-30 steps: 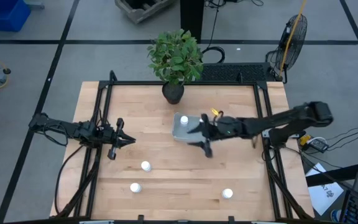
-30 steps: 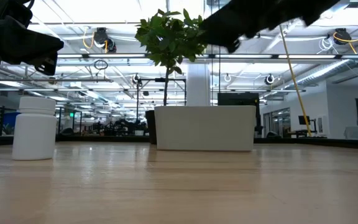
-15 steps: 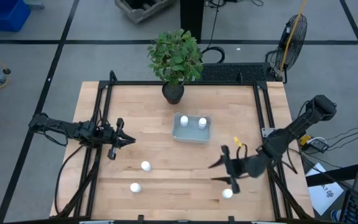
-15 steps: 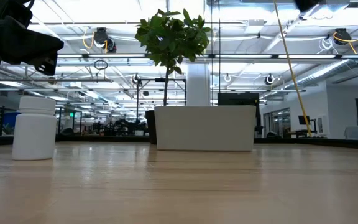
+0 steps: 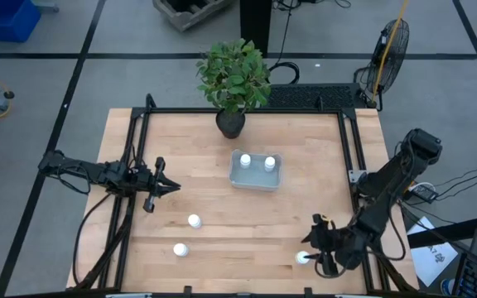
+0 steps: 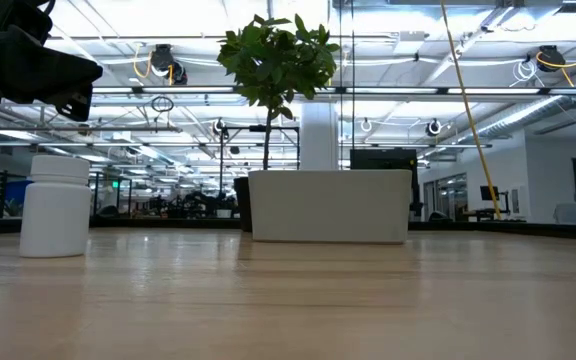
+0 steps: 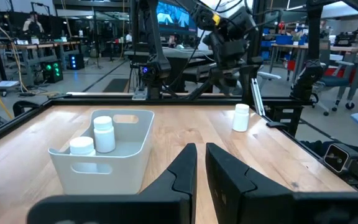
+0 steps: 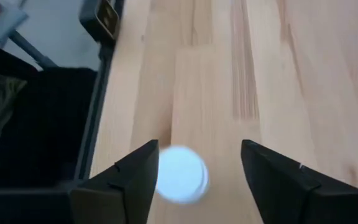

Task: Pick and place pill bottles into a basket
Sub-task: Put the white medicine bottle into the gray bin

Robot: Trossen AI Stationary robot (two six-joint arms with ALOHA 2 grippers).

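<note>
Two white pill bottles [image 5: 245, 160] [image 5: 268, 163] stand in the pale basket [image 5: 255, 180] mid-table. Three more stand on the wood: one [image 5: 194, 220], one [image 5: 180, 249] and one [image 5: 302, 257] near the front edge. My right gripper [image 5: 310, 256] is open right over that last bottle; in the right wrist view its fingers [image 8: 199, 152] stand on either side of the bottle's cap [image 8: 180, 182]. I cannot tell whether they touch it. My left gripper [image 5: 172, 187] is shut and empty at the table's left; its fingers [image 7: 200, 163] point toward the basket [image 7: 101, 163].
A dark pot with a green plant [image 5: 233, 79] stands at the table's far edge behind the basket. Black frame rails [image 5: 356, 165] run along the table's sides. Bare wood lies between the basket and the loose bottles.
My right gripper has left the basket and swung toward the table's near right corner, coming down over the bottle by the front edge. A second bottle now shows in the basket where the gripper was.
</note>
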